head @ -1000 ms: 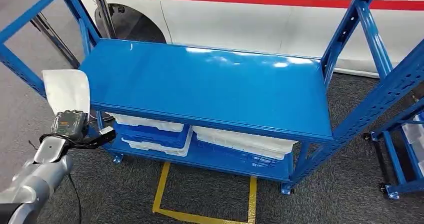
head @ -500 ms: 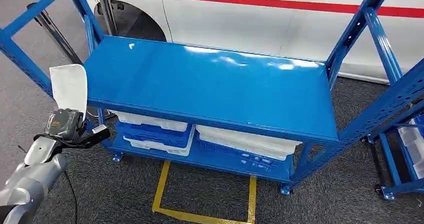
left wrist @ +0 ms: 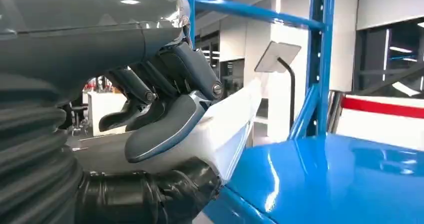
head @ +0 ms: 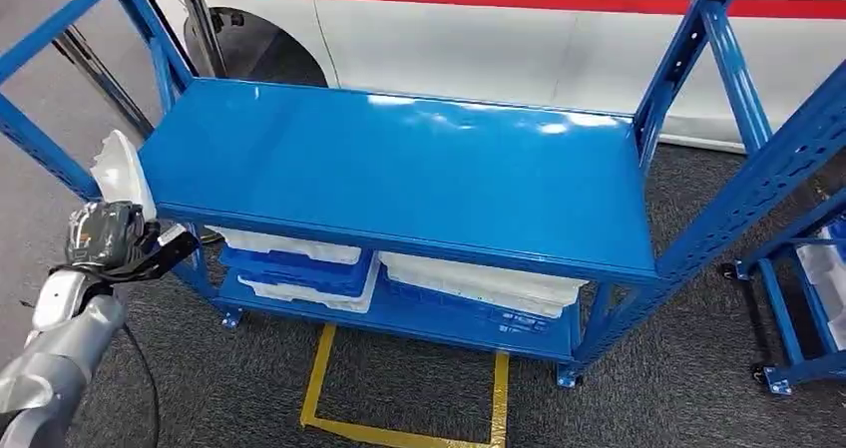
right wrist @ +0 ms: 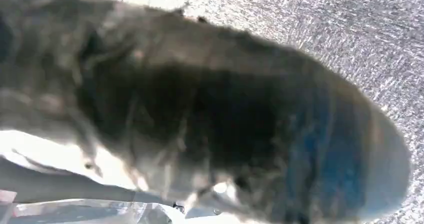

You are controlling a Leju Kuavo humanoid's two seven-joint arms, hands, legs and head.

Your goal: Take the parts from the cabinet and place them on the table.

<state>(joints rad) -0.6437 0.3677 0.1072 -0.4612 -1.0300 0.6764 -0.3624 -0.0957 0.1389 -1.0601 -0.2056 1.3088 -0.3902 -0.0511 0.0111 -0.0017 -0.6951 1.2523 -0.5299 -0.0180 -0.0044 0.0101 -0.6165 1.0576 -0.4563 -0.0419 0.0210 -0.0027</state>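
My left hand (head: 108, 238) grips a white flat plastic part (head: 122, 172) by its lower end, holding it upright just off the left end of the blue table top (head: 399, 169). In the left wrist view the thumb and dark fingers of that hand (left wrist: 165, 109) clamp the white part (left wrist: 227, 116), whose free end reaches over the corner of the glossy blue top (left wrist: 325, 184). The part stays in the air, close to the table's edge.
Under the top, a lower shelf carries white trays (head: 479, 280) and blue crates (head: 299, 265). Blue perforated uprights (head: 698, 39) stand at the corners. A white vehicle (head: 479, 39) with a red stripe is behind, another blue rack (head: 798, 308) at right, yellow floor tape (head: 319, 388) in front.
The whole picture has shifted a little, so the camera moved. The white part has turned more edge-on in my left hand and sits slightly higher, nearer the table's left corner.
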